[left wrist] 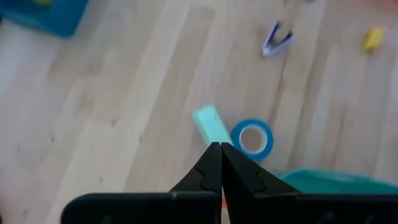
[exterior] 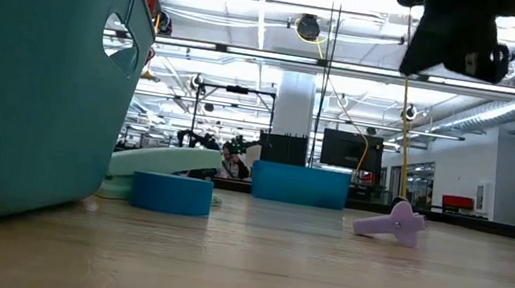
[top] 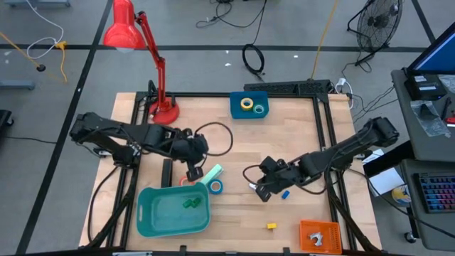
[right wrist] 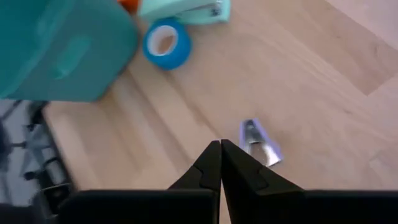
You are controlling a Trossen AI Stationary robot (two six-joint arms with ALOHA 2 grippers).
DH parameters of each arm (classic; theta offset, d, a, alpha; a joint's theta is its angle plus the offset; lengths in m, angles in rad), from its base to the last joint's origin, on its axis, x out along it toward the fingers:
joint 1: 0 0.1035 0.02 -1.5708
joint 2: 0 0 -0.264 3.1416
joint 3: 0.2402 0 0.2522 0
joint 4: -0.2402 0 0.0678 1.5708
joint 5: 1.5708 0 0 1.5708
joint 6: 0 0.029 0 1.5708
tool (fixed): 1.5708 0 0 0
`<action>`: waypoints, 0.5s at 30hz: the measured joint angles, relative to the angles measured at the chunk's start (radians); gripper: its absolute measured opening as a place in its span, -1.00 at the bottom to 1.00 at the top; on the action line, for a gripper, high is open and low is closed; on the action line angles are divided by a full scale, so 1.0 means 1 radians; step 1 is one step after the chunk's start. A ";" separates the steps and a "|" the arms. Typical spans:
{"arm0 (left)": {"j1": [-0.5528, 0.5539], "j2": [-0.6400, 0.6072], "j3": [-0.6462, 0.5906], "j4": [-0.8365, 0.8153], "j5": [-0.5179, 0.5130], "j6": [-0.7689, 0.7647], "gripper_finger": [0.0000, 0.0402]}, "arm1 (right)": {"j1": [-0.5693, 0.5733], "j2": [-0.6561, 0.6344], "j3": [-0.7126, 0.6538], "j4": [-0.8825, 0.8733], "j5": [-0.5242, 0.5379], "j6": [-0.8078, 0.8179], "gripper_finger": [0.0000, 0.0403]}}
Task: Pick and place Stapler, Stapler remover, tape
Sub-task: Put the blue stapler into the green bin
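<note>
The black stapler (top: 167, 172) lies flat on the table near the teal bin (top: 173, 211). A blue tape roll (top: 215, 186) lies flat beside a mint-green block (top: 211, 173). The lilac staple remover (right wrist: 258, 142) lies on the wood near the table's middle. My left gripper (left wrist: 220, 149) hangs shut above the mint block and the blue roll (left wrist: 252, 138), touching nothing. My right gripper (right wrist: 220, 146) hangs shut well above the table next to the remover, apart from it. A yellow roll (top: 247, 104) and a green roll (top: 259, 109) lie in a blue tray.
The blue tray (top: 249, 105) stands at the far edge. A red desk lamp (top: 146, 43) rises at the far left corner. A small blue cube (top: 286, 193), a yellow cube (top: 271, 226) and an orange basket (top: 318, 235) lie near the right front. Green bits (top: 190, 203) lie in the bin.
</note>
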 joint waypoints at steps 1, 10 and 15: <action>-0.003 0.000 -0.019 0.000 0.001 -0.007 -0.98 | -0.003 0.007 -0.009 0.002 0.002 0.001 -1.00; -0.005 0.000 -0.132 0.015 0.033 -0.051 -0.98 | -0.043 0.078 -0.034 -0.039 -0.016 0.004 -1.00; -0.005 0.000 -0.135 0.030 0.043 -0.045 -0.98 | -0.071 0.103 -0.034 -0.028 -0.113 -0.008 -1.00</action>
